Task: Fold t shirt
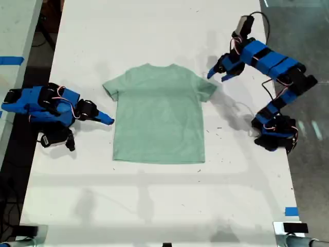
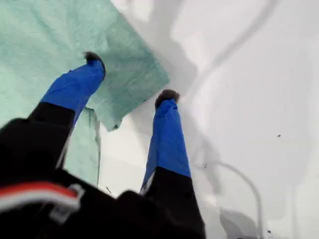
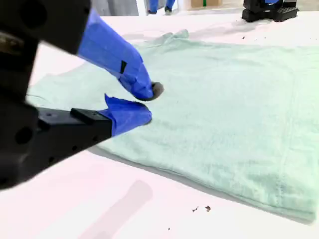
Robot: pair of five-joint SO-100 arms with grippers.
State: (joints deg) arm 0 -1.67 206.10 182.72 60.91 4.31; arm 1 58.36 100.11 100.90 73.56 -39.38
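The t shirt point(image 1: 159, 114) lies flat and spread out on the white table point(image 1: 154, 200), front up, its hem toward the near table edge in the exterior view and its round neck toward the far edge. Both short sleeves stick out to the sides.

Beside the shirt's lower body edge, on the exterior view's left, my second gripper point(image 1: 107, 119) sits low over the table. In the second wrist view its blue-taped fingers point(image 3: 130, 115) are close together with only a narrow gap, and they hold nothing; the tips sit just short of the shirt's side edge point(image 3: 164, 169), and I cannot tell whether they touch the cloth.

Farther back, by the shirt's sleeve on the exterior view's right, my first gripper point(image 1: 216, 74) hangs above the table on its raised arm. The first wrist view shows its jaws spread wide: one fingertip point(image 2: 93, 59) is over the sleeve point(image 2: 124, 74), the other point(image 2: 167, 95) is over bare table just off the sleeve's corner. Nothing is gripped.
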